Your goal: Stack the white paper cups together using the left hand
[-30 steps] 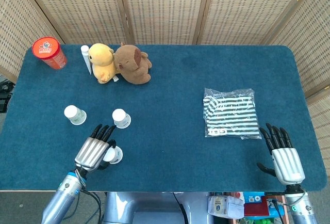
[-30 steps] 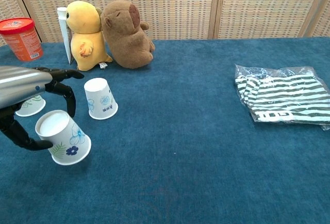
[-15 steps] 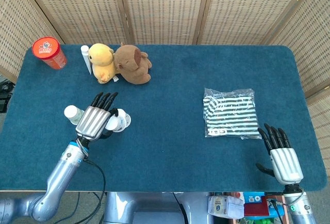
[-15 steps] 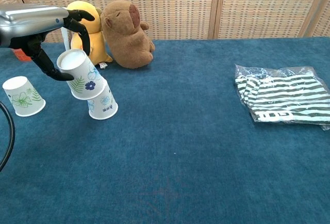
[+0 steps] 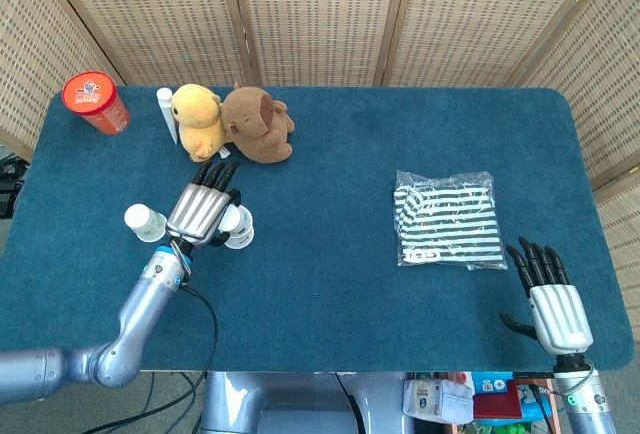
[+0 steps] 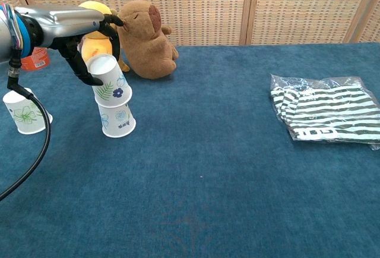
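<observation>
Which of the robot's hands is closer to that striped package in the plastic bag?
The right hand. It hovers above the table just to the right of the striped package's near right corner. The left hand is far across the table, holding a paper cup over another.

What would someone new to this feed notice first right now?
Probably the left hand at the table's left, holding an upside-down white paper cup right on top of a second upturned cup, with a third cup standing apart further left. Behind them sit a yellow plush and a brown plush side by side. The right hand hovers open near the table's front right corner.
</observation>
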{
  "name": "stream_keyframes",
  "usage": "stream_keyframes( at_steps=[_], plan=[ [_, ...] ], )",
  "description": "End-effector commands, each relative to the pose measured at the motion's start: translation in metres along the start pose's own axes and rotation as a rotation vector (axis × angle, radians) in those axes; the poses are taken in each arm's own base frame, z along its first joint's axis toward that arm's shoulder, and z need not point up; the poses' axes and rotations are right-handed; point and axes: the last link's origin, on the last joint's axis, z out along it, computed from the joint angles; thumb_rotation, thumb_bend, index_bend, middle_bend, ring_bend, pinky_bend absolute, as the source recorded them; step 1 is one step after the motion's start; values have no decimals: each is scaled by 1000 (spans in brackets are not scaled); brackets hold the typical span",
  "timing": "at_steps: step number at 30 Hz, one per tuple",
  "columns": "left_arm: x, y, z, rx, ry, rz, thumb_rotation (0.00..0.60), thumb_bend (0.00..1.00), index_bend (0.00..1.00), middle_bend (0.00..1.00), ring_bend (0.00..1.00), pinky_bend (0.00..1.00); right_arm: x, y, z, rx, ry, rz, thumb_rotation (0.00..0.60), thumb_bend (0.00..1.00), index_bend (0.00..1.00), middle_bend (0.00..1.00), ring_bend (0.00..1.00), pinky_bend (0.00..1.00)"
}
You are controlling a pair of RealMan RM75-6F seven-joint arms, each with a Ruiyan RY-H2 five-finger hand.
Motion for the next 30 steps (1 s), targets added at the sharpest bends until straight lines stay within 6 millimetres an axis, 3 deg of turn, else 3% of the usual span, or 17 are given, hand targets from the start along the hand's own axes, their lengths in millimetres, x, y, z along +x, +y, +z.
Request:
stream_keyframes(
  at_steps=[1,7,9,11,14,21,25,28,30],
  plan=[
    [-4,2,6,6,-30,4,600,242,422,0,0,0,0,1,0,-2,2,0,600,0,0,0,0,0],
    [-15,3,17,48,-124,27,600,242,393,0,0,0,0,2,1,-7,2,4,600,0,0,0,0,0],
    [-17,3,20,64,-129,23,600,242,283,0,0,0,1,2,1,-7,3,4,600,0,0,0,0,0],
    [-19,2,22,72,-122,15,600,242,109,0,0,0,1,2,1,-7,6,7,600,0,0,0,0,0],
    [-22,-1,23,80,-97,4,600,242,8,0,0,0,2,3,1,-10,11,5,600,0,0,0,0,0],
    [-10,-22,2,80,-8,-22,600,242,0,0,0,0,2,3,0,-7,8,5,600,0,0,0,0,0],
    [-4,-48,-28,86,17,6,600,242,12,0,0,0,1,1,-1,0,1,-3,600,0,0,0,0,0],
    [-3,-67,-43,103,9,39,600,242,84,0,0,0,0,-2,-1,7,-1,-8,600,0,0,0,0,0],
    [-4,-89,-55,143,1,76,600,242,94,0,0,0,-2,-4,-2,13,-4,-16,600,0,0,0,0,0]
  ],
)
